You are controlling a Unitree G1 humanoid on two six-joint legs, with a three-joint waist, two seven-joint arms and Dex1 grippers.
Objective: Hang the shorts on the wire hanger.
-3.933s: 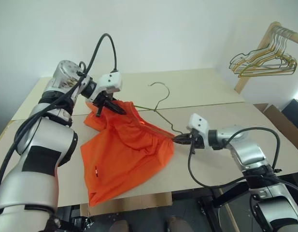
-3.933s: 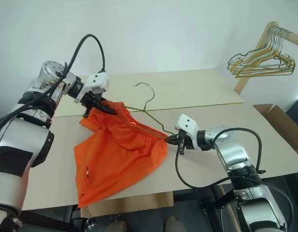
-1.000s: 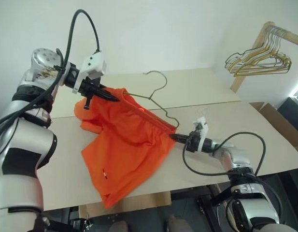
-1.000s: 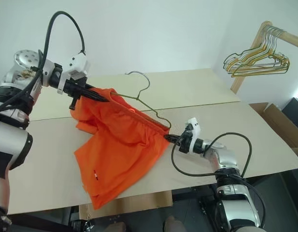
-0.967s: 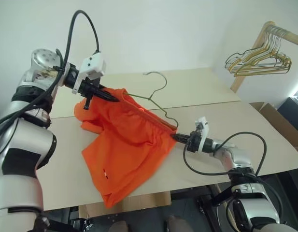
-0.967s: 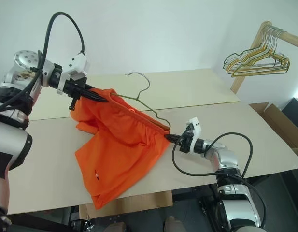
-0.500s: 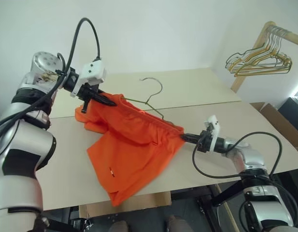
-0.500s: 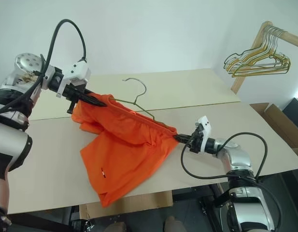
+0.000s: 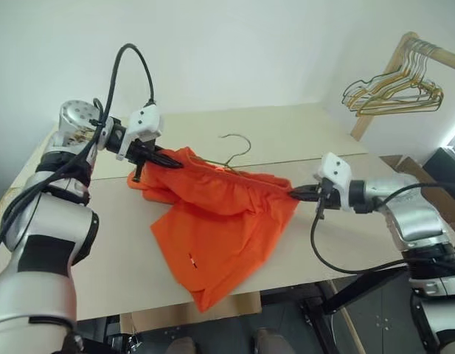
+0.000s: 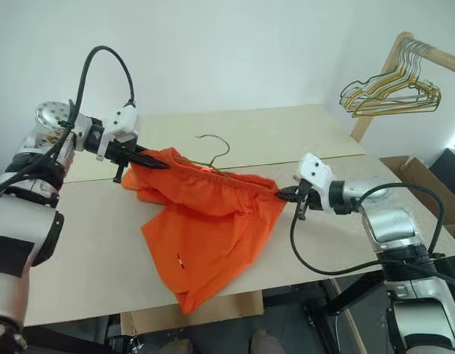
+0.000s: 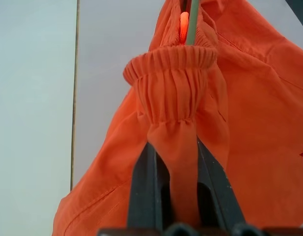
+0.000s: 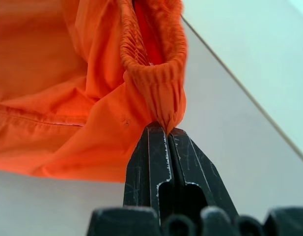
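Orange shorts (image 9: 227,214), small white label, its writing unreadable.

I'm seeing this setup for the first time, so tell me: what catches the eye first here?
The bright orange shorts stand out at once, stretched by the waistband between the left gripper and the right gripper, both shut on the fabric, with the lower part sagging onto the table. The wire hanger pokes its hook out above the waistband. At the far right, a bunch of hangers hangs on a wooden rack.
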